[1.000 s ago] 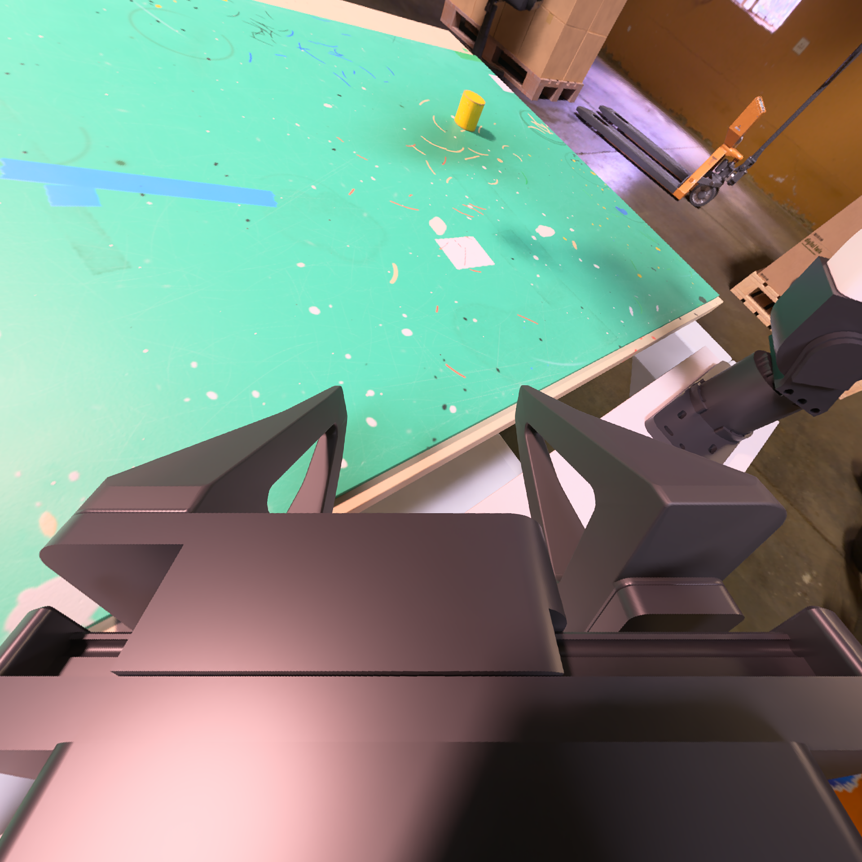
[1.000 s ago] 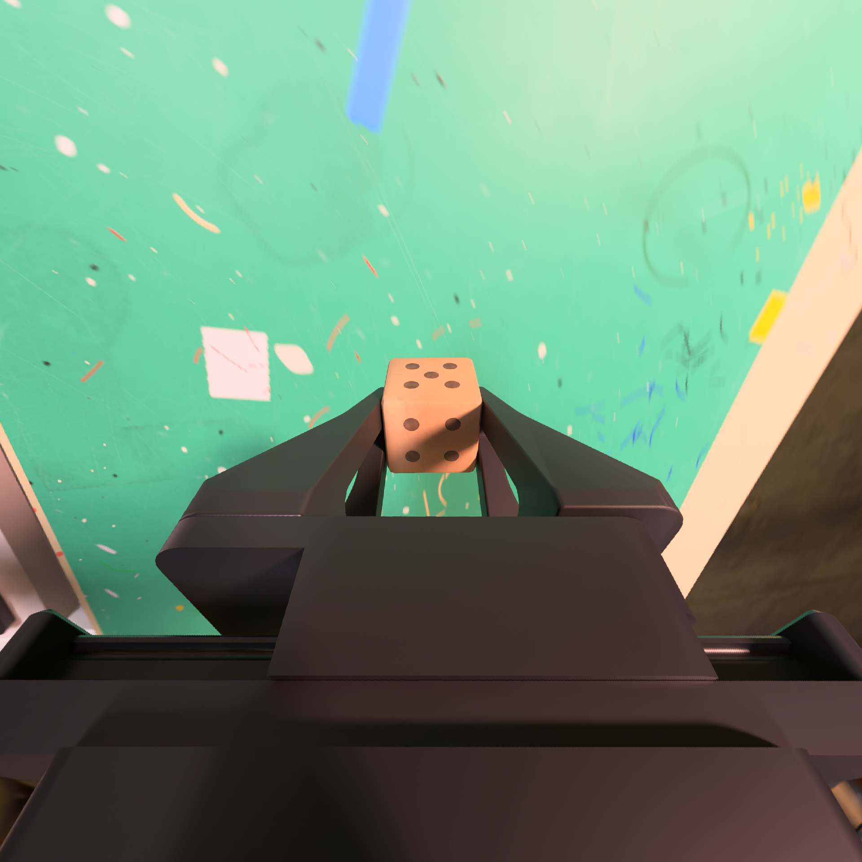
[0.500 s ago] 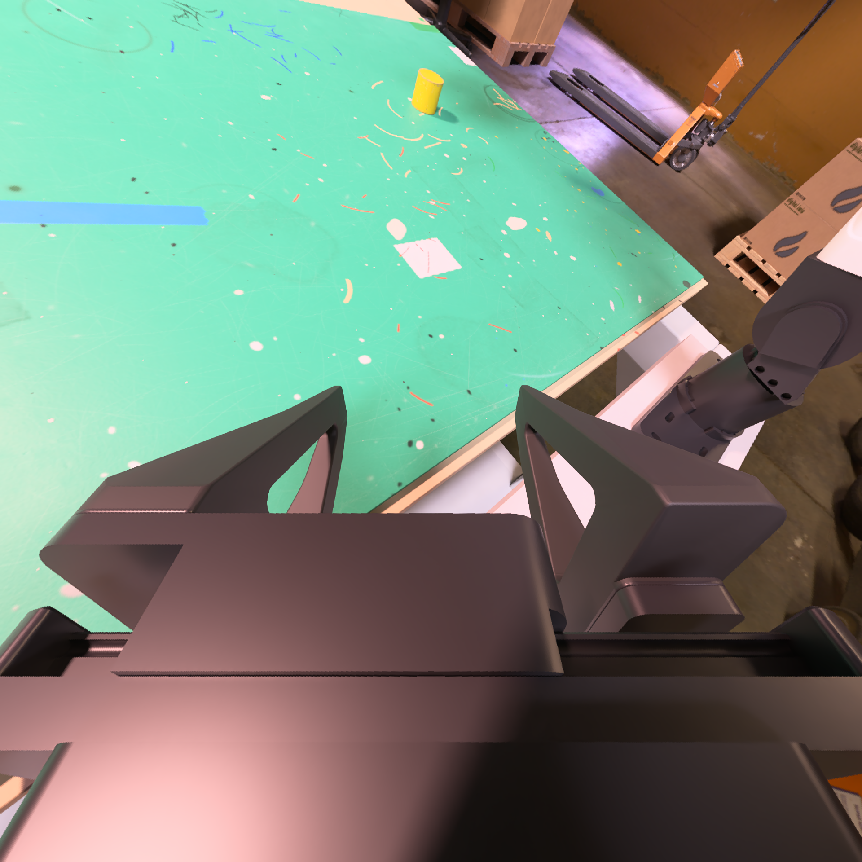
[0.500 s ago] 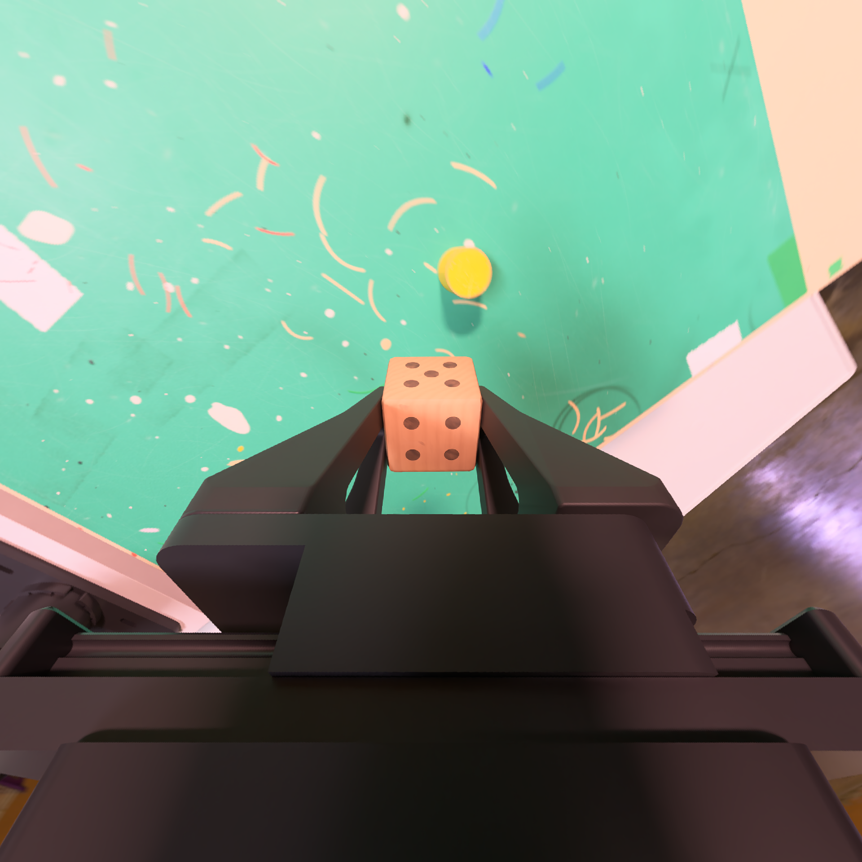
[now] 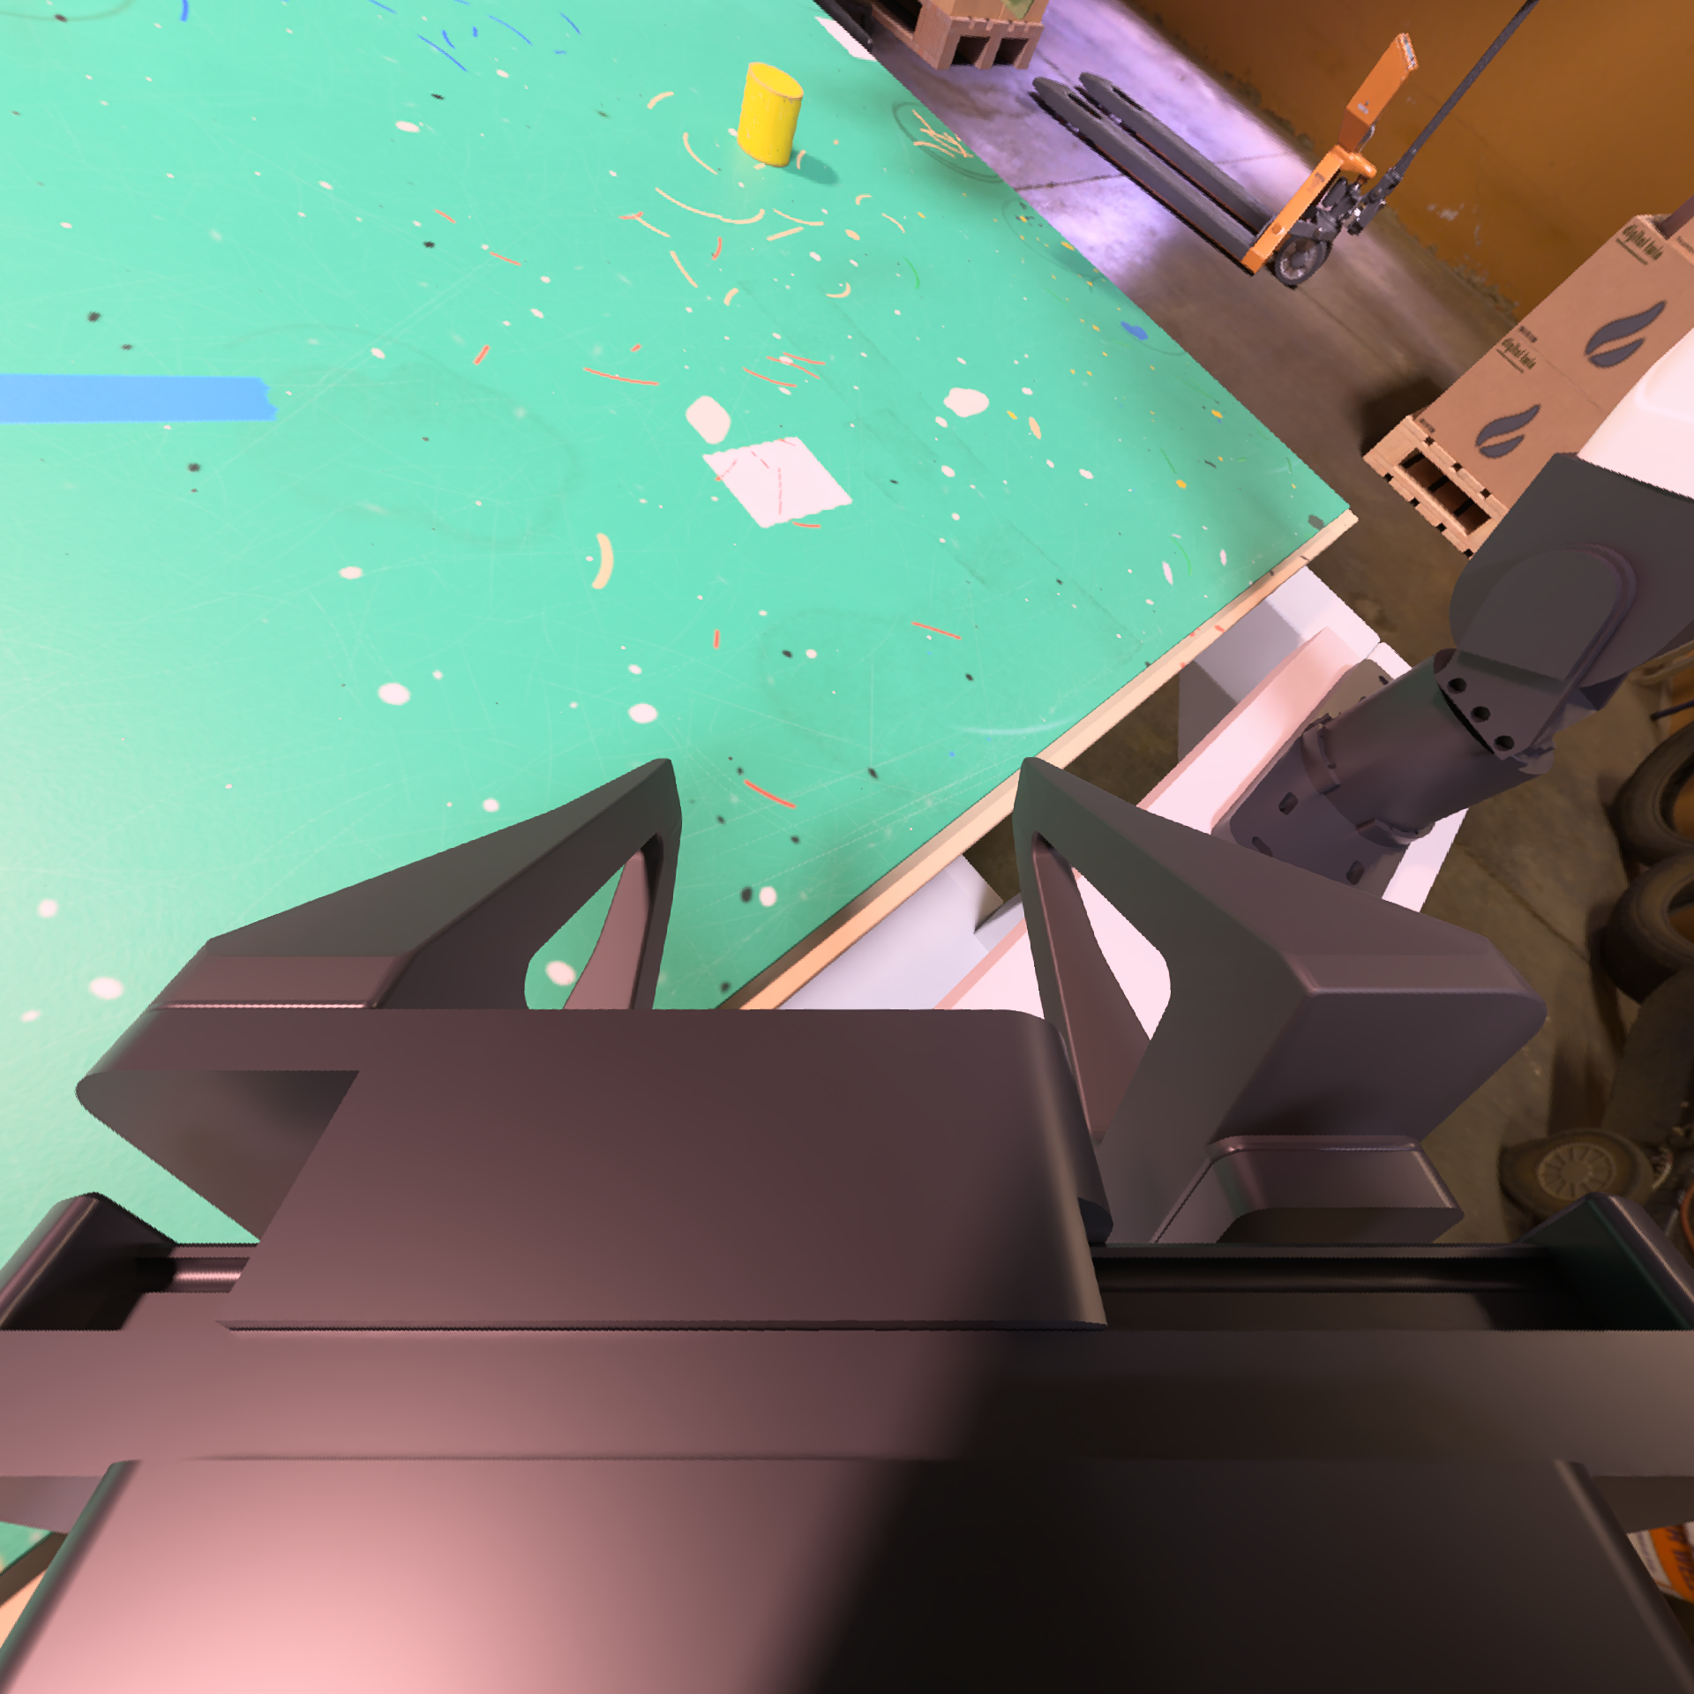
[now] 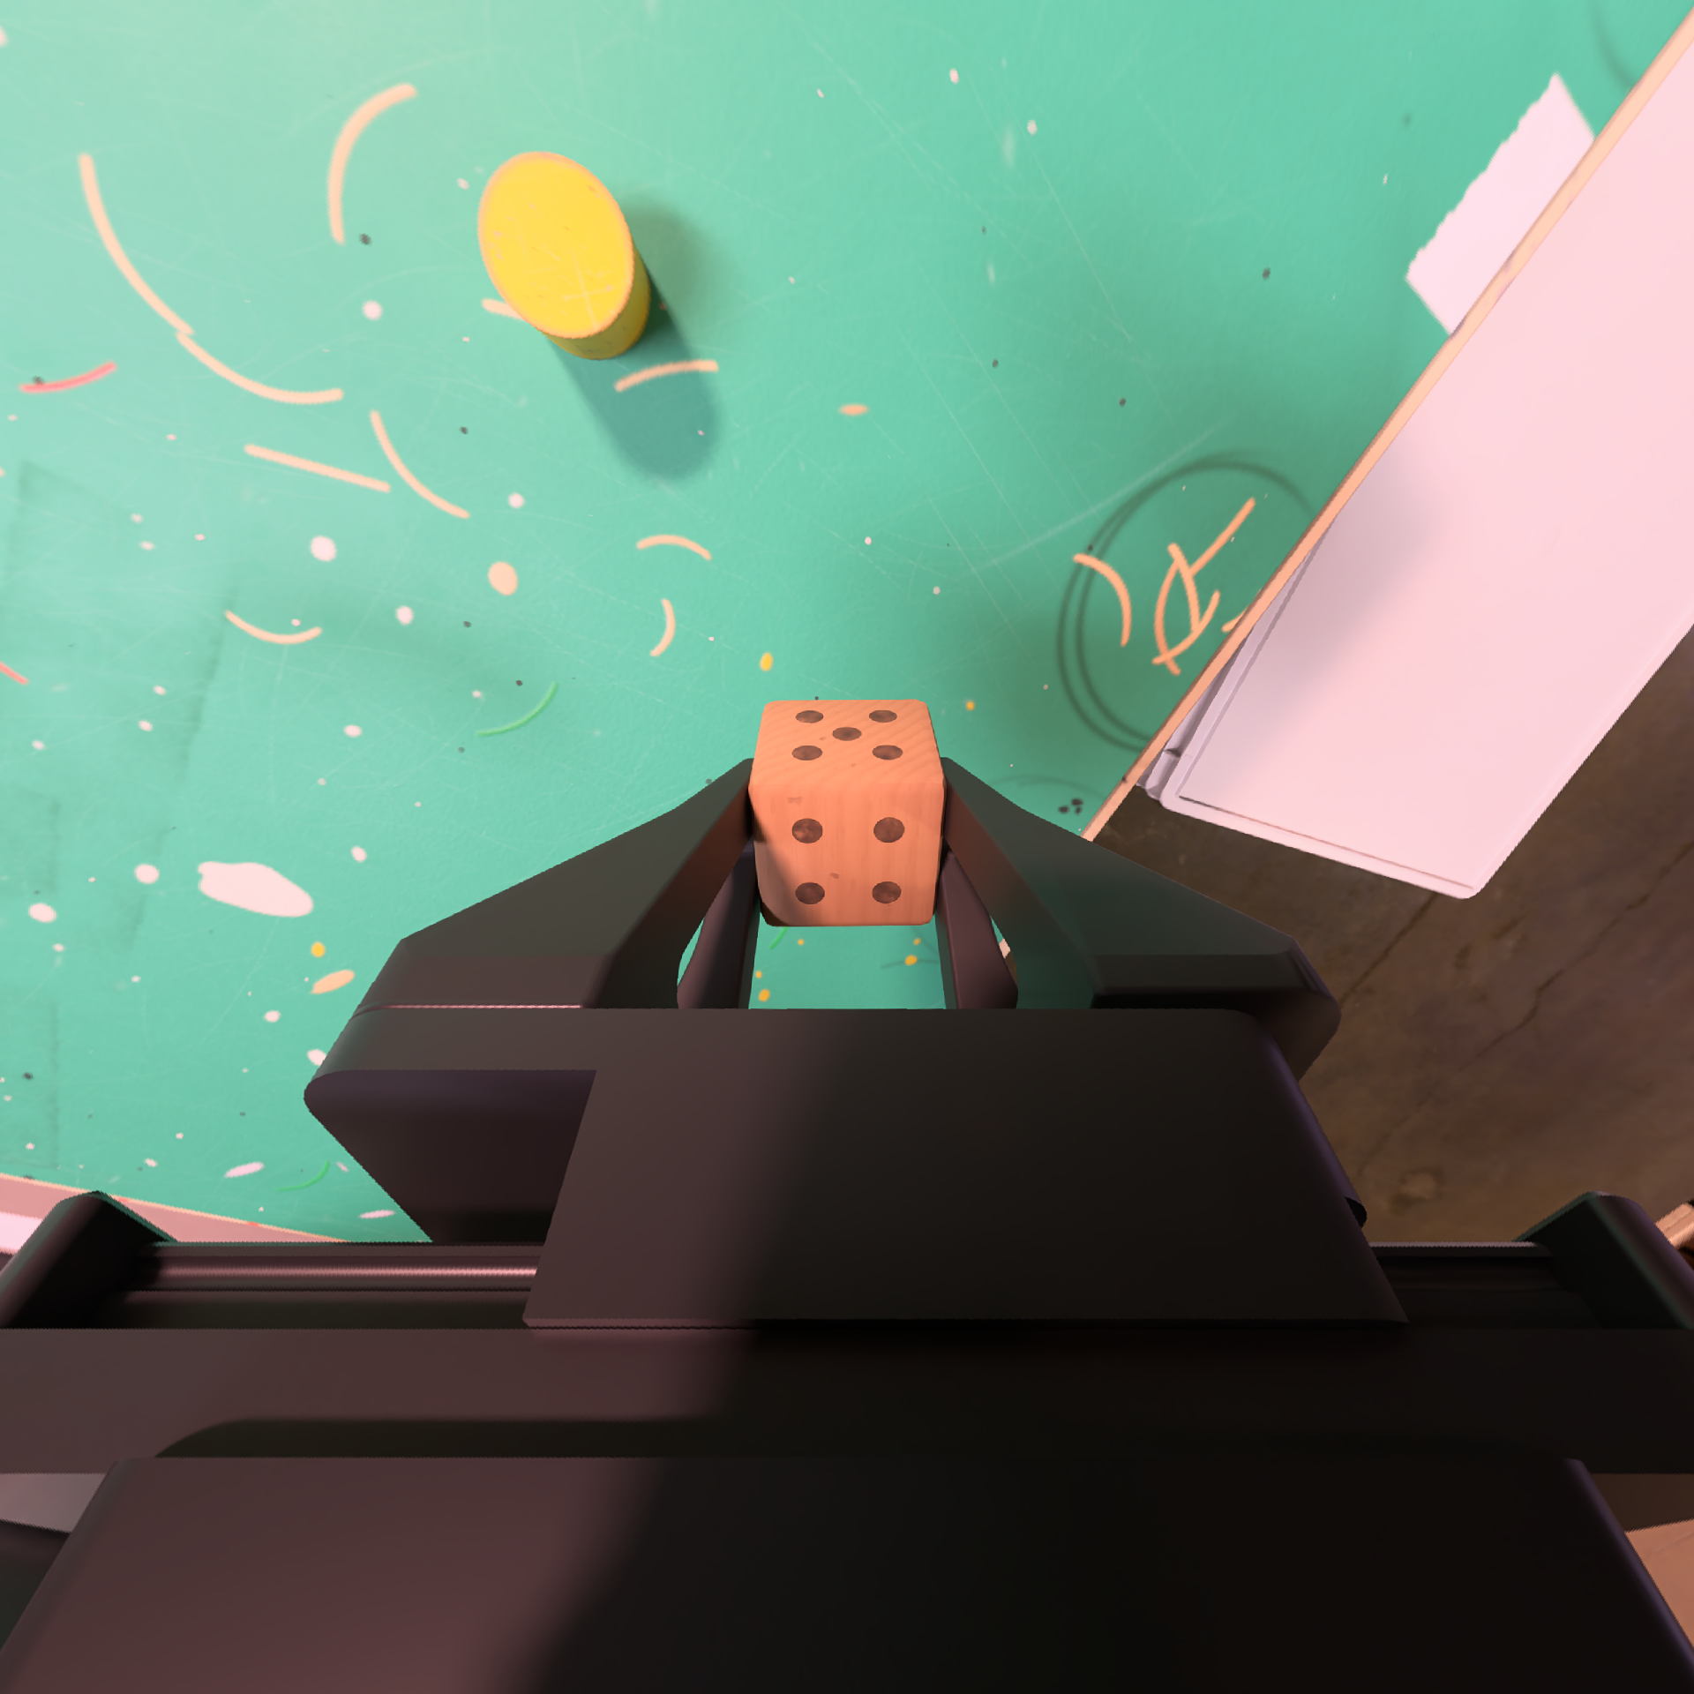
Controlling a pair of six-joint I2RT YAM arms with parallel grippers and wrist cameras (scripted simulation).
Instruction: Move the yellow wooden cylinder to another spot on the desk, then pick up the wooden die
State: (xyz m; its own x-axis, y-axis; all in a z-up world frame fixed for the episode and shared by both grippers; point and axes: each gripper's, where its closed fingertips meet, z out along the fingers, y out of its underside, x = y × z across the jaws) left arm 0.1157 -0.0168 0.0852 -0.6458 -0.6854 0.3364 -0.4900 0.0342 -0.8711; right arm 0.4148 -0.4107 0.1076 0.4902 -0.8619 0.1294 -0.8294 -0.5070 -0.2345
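Note:
The yellow wooden cylinder (image 5: 768, 114) stands upright on the green desk (image 5: 367, 568) near its far right edge; in the right wrist view it (image 6: 559, 249) shows from above, up and left of my right gripper. My right gripper (image 6: 845, 807) is shut on the wooden die (image 6: 845, 825) and holds it above the desk, close to the desk's corner. My left gripper (image 5: 843, 779) is open and empty, above the desk's near right edge, far from the cylinder.
The right arm's base (image 5: 1430, 752) sits on a white mount (image 5: 1283, 697) beside the desk edge. A white panel (image 6: 1467, 568) lies past the desk's edge. An orange pallet jack (image 5: 1302, 211) and cardboard boxes on a pallet (image 5: 1540, 394) stand on the floor.
My right gripper has carried the die across the desk towards the corner, and the cylinder has come closer in its view. My left gripper's view has shifted slightly; its jaws stay open.

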